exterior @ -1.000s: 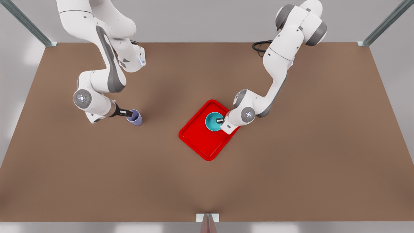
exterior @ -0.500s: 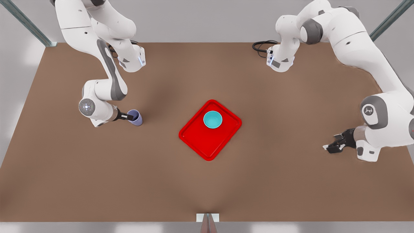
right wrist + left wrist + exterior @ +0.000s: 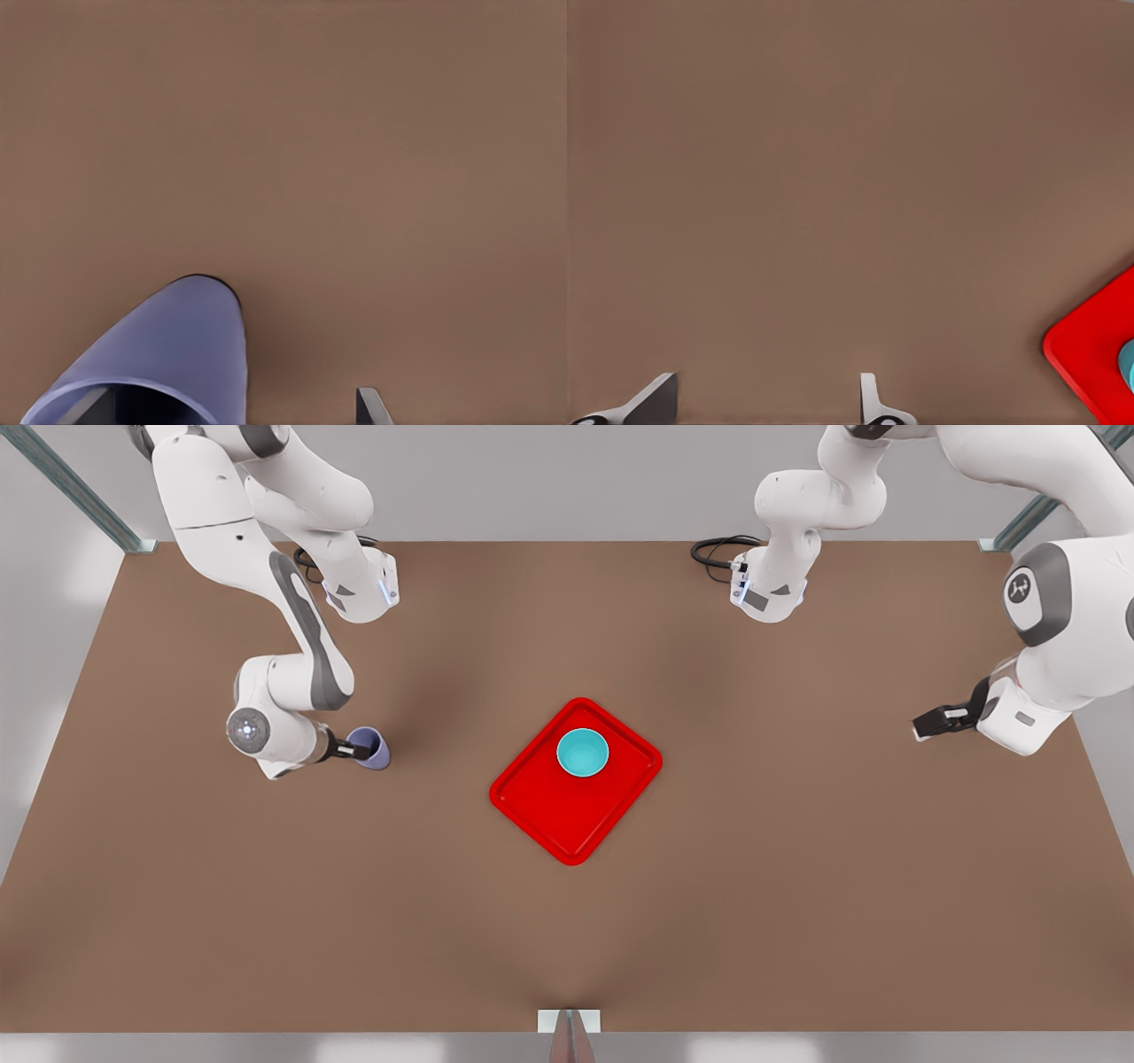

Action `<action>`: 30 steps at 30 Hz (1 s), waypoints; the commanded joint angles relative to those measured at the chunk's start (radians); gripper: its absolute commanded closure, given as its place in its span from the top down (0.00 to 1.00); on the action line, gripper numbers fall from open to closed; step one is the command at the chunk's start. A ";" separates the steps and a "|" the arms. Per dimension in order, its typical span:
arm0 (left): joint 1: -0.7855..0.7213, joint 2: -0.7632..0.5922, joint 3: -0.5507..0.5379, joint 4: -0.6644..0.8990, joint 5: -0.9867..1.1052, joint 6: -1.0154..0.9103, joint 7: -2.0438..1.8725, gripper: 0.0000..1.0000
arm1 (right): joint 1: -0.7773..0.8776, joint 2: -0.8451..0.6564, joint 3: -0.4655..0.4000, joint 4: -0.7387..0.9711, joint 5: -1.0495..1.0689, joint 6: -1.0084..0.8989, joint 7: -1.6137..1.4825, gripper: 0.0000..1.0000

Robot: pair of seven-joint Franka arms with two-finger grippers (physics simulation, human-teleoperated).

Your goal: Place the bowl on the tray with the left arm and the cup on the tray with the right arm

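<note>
The teal bowl [image 3: 582,752] sits upright inside the red tray [image 3: 549,815], in its far corner. My left gripper [image 3: 930,724] hovers open near the table edge at the front view's right, far from the tray; its fingers [image 3: 660,391] frame bare table, with a tray [image 3: 1094,350] corner and a sliver of bowl [image 3: 1129,367] off to one side. The lavender cup [image 3: 372,748] stands on the table at the front view's left. My right gripper [image 3: 354,751] is open around the cup's rim [image 3: 177,345], one finger inside it and the other finger [image 3: 370,403] outside, apart from the wall.
The brown table [image 3: 567,939] has wide bare room around the tray. Both arm bases [image 3: 359,589] [image 3: 766,593] stand along the far edge, with a black cable [image 3: 713,553] beside the one on the front view's right. Metal frame posts rise at the far corners.
My left gripper let go of the bowl on the tray and swung away to the front view's right edge. The right gripper stayed at the cup, its arm shifting slightly.
</note>
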 commanded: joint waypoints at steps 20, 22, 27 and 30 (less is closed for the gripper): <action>-0.004 0.017 0.000 -0.002 0.008 -0.018 -0.005 1.00 | 0.019 0.063 0.002 0.017 -0.042 0.013 0.140 0.21; -0.004 0.017 0.000 -0.002 0.008 -0.021 -0.005 1.00 | 0.020 0.063 0.002 0.021 -0.042 0.008 0.140 0.21; -0.004 0.017 0.000 -0.002 0.008 -0.021 -0.005 1.00 | 0.020 0.063 0.003 0.029 -0.042 -0.001 0.140 0.21; -0.004 0.017 0.000 -0.002 0.008 -0.021 -0.005 1.00 | 0.031 0.061 0.003 0.040 -0.042 -0.024 0.149 0.21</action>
